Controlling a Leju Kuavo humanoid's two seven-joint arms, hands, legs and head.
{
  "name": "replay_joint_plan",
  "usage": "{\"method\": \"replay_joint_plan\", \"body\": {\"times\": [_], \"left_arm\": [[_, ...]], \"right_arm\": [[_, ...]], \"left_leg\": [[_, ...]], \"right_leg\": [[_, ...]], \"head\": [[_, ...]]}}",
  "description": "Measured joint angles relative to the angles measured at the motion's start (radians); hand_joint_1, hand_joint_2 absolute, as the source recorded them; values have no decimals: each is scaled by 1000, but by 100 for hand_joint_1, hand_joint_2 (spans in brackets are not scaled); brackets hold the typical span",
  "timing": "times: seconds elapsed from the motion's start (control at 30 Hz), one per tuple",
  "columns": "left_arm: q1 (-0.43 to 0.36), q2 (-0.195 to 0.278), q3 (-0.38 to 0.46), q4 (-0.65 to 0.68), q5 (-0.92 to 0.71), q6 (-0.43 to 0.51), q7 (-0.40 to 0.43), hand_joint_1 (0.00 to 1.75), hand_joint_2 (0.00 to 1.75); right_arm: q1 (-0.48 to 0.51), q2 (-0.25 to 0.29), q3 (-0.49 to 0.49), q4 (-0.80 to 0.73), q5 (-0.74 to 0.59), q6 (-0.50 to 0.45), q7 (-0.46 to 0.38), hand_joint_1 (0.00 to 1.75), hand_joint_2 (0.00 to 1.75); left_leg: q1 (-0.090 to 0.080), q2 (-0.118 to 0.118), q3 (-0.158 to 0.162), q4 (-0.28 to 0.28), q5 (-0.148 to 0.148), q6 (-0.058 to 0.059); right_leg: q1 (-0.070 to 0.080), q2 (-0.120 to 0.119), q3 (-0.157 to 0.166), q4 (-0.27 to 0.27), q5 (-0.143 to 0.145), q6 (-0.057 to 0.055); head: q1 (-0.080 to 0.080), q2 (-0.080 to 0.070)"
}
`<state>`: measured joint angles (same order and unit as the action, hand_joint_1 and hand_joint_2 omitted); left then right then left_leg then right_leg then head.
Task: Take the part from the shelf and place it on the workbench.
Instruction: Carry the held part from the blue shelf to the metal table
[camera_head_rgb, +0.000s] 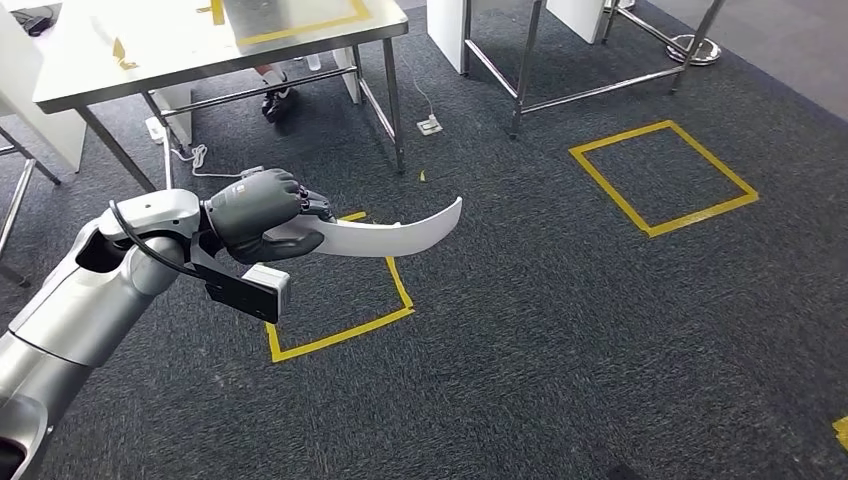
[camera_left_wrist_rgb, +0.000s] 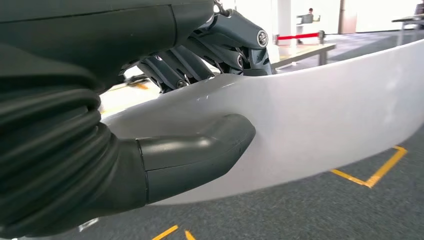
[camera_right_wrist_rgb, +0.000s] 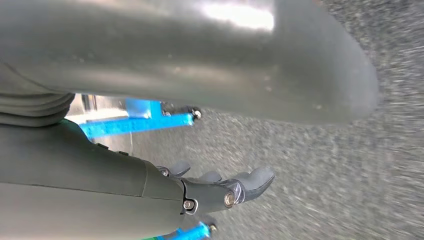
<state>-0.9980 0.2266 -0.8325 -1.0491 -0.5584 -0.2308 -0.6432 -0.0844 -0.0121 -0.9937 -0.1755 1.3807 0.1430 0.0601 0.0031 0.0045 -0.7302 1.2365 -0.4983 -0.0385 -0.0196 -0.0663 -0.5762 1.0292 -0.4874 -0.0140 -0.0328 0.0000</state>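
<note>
Part (camera_head_rgb: 385, 235), a white curved panel, held by one end in the left hand (camera_head_rgb: 262, 215), fingers (camera_left_wrist_rgb: 215, 47) wrapped over its edge, long end cantilevered rightward above the carpet for carrying toward the far-left steel worktop (camera_head_rgb: 130, 50); right hand (camera_right_wrist_rgb: 220, 190) empty, fingers loosely apart.

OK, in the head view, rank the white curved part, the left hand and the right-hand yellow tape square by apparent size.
1. yellow tape square, farther away on the floor
2. white curved part
3. left hand, which grips the part
</note>
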Motion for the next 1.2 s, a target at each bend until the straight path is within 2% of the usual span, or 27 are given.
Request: {"method": "replay_joint_plan", "body": {"times": [0.07, 0.1, 0.13, 0.2, 0.23, 0.27, 0.3, 0.33, 0.37, 0.4, 0.43, 0.47, 0.53, 0.57, 0.6, 0.63, 0.7, 0.77, 0.8, 0.93, 1.1, 1.13, 1.2], "left_arm": [[-9, -6, -2, 2, 4, 1, 0, 175, 175], [-14, -10, -2, 3, 6, 2, 0, 175, 175], [-17, -13, -2, 4, 8, 3, 0, 175, 175], [-19, -16, -3, 7, 10, 5, 1, 175, 175], [-20, -17, -3, 8, 11, 5, 2, 175, 175], [-23, -18, -3, 10, 12, 5, 2, 175, 175], [-26, -21, -3, 11, 13, 5, 4, 175, 175], [-28, -24, -4, 12, 14, 4, 5, 175, 175], [-30, -28, -6, 15, 15, 2, 6, 175, 175], [-29, -32, -8, 17, 15, 0, 9, 175, 175], [-29, -36, -11, 19, 16, -2, 10, 175, 175], [-29, -38, -12, 21, 17, -3, 13, 175, 175], [-30, -40, -13, 23, 19, -3, 18, 175, 175], [-31, -39, -13, 23, 20, -3, 20, 175, 175], [-32, -39, -13, 23, 21, -3, 21, 175, 175], [-32, -38, -12, 22, 22, -2, 22, 175, 175], [-32, -33, -12, 21, 23, 2, 23, 175, 175], [-31, -28, -12, 19, 22, 10, 23, 175, 175], [-30, -25, -11, 17, 21, 13, 24, 175, 175], [-19, -22, -1, 15, 10, 15, 36, 175, 175], [-11, -19, 5, 14, -6, 8, 38, 175, 175], [-8, -17, 9, 12, -11, 6, 40, 175, 175], [2, -11, 18, 6, -25, 5, 42, 175, 175]], "right_arm": [[-2, 1, 0, 0, -1, -1, 0, 0, 0], [-3, 1, 0, 0, -2, -2, 0, 0, 0], [-3, 2, 0, 0, -3, -4, 0, 0, 0], [-5, 3, -1, 0, -4, -5, 0, 0, 0], [-6, 4, -1, 0, -5, -5, 2, 0, 0], [-6, 5, -1, 0, -5, -6, 1, 0, 0], [-5, 6, -1, 0, -5, -7, -1, 0, 0], [-3, 6, -1, 0, -6, -8, -2, 0, 0], [-1, 6, -1, 0, -6, -10, -4, 0, 0], [1, 7, -1, 1, -6, -12, -3, 0, 0], [1, 8, -1, 1, -6, -14, -2, 0, 0], [0, 9, -2, 1, -7, -17, -2, 0, 0], [-2, 11, -2, 1, -6, -23, -3, 0, 0], [-4, 13, -2, 2, -6, -25, -4, 0, 0], [-5, 14, -2, 2, -5, -27, -4, 0, 0], [-6, 16, -2, 3, -4, -28, -4, 0, 0], [-6, 19, -2, 3, -2, -29, -3, 0, 0], [-5, 22, -2, 3, -1, -28, -2, 0, 0], [-5, 22, -2, 3, -1, -27, -2, 0, 0], [-3, 22, -2, 3, -2, -26, -2, 0, 0], [-2, 23, -1, 3, 0, -28, -2, 0, 0], [-2, 23, -1, 3, 0, -29, -2, 0, 0], [-1, 27, 0, 4, 2, -30, -1, 0, 0]], "left_leg": [[-9, 44, 78, -136, 44, 16], [-14, 61, 102, -181, 53, 26], [-19, 70, 113, -202, 53, 34], [-20, 46, 115, -209, 56, 46], [-18, 34, 118, -214, 58, 51], [-14, 22, 120, -219, 62, 57], [-10, 11, 122, -224, 66, 61], [-8, -1, 121, -225, 68, 64], [-6, -12, 120, -225, 69, 66], [-6, -23, 118, -224, 69, 67], [-5, -33, 117, -221, 69, 67], [-4, -42, 116, -218, 67, 65], [0, -56, 115, -207, 62, 57], [0, -60, 112, -200, 58, 50], [-1, -64, 109, -196, 56, 44], [-3, -66, 105, -192, 54, 40], [-7, -68, 102, -194, 57, 48], [-8, -65, 105, -199, 59, 59], [-9, -63, 108, -202, 60, 59], [-8, -60, 113, -211, 64, 50], [-6, -60, 113, -216, 67, 24], [-6, -60, 113, -216, 66, 23], [-8, -59, 115, -220, 65, 31]], "right_leg": [[5, -26, 5, 1, -5, 6], [8, -38, 8, 2, -8, 10], [11, -50, 11, 1, -10, 15], [13, -74, 17, -2, -14, 24], [11, -69, 19, 1, -19, 30], [9, -46, 13, 19, -33, 36], [6, -14, -4, 58, -56, 42], [3, 24, -32, 117, -85, 47], [2, 48, -67, 186, -115, 50], [1, 58, -99, 243, -131, 53], [1, 62, -118, 269, -129, 54], [-1, 63, -119, 258, -107, 56], [-6, 64, -73, 140, -34, 61], [-7, 68, -47, 79, -10, 62], [-8, 71, -30, 38, 2, 59], [-8, 74, -23, 20, 3, 54], [-8, 76, -24, 17, 5, 42], [-7, 78, -24, 16, 7, 38], [-6, 79, -24, 16, 8, 36], [-4, 81, -25, 16, 7, 28], [-2, 81, -26, 17, 7, 25], [-3, 81, -26, 17, 7, 25], [-6, 81, -21, 6, 10, 31]], "head": [[0, 0], [1, 0], [2, 0], [2, 0], [3, 0], [4, 0], [6, 0], [8, 0], [10, 0], [12, 0], [12, 0], [13, 0], [14, 0], [15, 0], [16, 0], [17, 0], [18, 0], [18, 0], [18, 0], [18, 0], [18, 0], [18, 0], [17, 0]]}}
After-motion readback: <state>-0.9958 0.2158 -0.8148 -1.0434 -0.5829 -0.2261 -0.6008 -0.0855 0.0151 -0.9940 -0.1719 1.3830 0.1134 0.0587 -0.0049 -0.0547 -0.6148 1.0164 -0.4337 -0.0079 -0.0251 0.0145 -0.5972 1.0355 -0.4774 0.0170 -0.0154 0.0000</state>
